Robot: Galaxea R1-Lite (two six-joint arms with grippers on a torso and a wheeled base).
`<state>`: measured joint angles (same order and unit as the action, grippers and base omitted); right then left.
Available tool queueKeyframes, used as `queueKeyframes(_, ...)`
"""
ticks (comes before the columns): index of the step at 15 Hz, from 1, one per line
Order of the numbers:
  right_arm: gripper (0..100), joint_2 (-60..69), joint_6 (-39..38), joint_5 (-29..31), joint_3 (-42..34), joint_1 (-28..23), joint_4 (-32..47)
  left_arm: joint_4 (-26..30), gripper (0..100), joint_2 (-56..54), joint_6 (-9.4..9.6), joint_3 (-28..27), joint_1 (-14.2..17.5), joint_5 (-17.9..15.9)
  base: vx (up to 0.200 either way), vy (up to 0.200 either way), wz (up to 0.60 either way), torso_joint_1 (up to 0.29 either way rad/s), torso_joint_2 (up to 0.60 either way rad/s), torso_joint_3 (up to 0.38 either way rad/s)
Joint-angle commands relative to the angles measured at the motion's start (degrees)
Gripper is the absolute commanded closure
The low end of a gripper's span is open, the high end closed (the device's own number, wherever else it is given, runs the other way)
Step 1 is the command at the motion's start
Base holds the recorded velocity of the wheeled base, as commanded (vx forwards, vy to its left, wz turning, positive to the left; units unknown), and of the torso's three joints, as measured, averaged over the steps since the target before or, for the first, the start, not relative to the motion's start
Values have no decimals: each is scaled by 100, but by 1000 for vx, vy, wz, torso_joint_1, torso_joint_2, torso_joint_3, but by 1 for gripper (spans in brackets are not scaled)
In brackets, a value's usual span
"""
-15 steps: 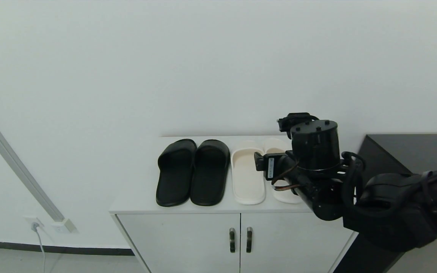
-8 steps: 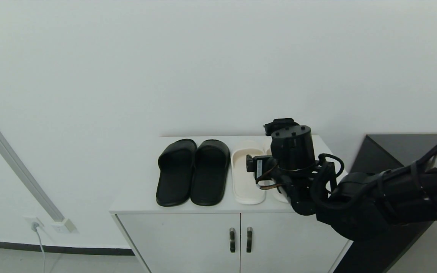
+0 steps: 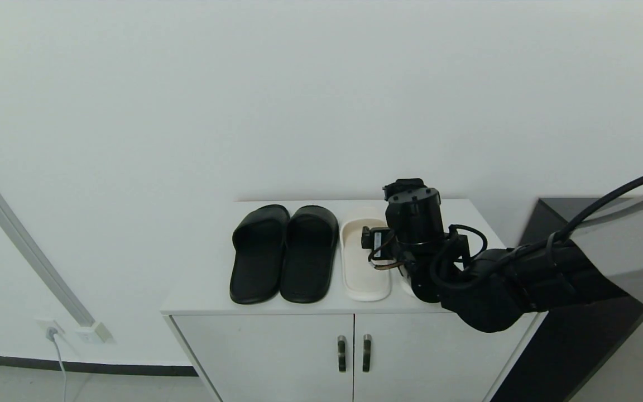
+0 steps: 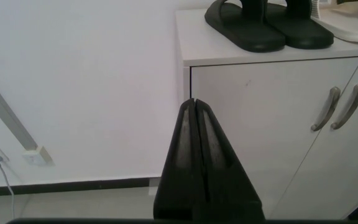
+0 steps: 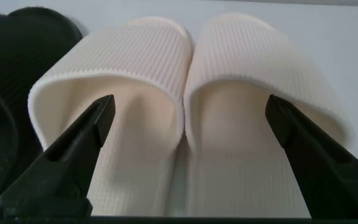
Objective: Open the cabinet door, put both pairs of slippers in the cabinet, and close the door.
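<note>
A white cabinet [image 3: 204,293] has both doors [image 3: 277,357] closed, with two grey handles [image 3: 354,353] at the middle. On its top lie a pair of black slippers [image 3: 282,254] and, to their right, a pair of white slippers [image 3: 361,262]. My right arm's wrist [image 3: 413,223] hangs over the right white slipper and hides most of it. My right gripper [image 5: 189,106] is open, one finger over each white slipper [image 5: 166,93], just behind their straps. My left gripper [image 4: 194,102] is shut and empty, low down in front of the cabinet's left front corner [image 4: 188,74].
A dark table [image 3: 589,340] stands against the cabinet's right side. On the wall to the left are a slanted grey conduit [image 3: 20,240] and a socket with a plugged-in cable [image 3: 52,334]. Open floor lies left of the cabinet.
My right arm has moved left and farther in over the cabinet top, bringing its wrist over the white slippers. The slippers and doors have not moved.
</note>
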<state>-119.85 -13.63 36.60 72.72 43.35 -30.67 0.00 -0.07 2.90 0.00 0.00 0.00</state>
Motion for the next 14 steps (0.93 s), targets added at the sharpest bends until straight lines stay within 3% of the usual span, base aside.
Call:
queueKeyframes(1, 0, -206, 9, 5, 278, -11, 9, 0, 100, 7, 0, 0, 0, 0, 0, 0, 0, 0, 0, 0)
queueKeyframes(7, 0, -645, 18, 5, 735, -99, 17, 0, 100, 7, -9, 0, 0, -9, 0, 0, 0, 0, 0, 0)
queueKeyframes(8, 100, -645, 18, 5, 735, -116, 17, 0, 100, 7, -9, 0, 0, 0, 0, 0, 0, 0, 0, 0)
queueKeyframes(14, 100, -610, 18, 49, 735, -134, 9, 0, 100, 7, -18, 0, 0, 0, 0, 0, 0, 0, 0, 0)
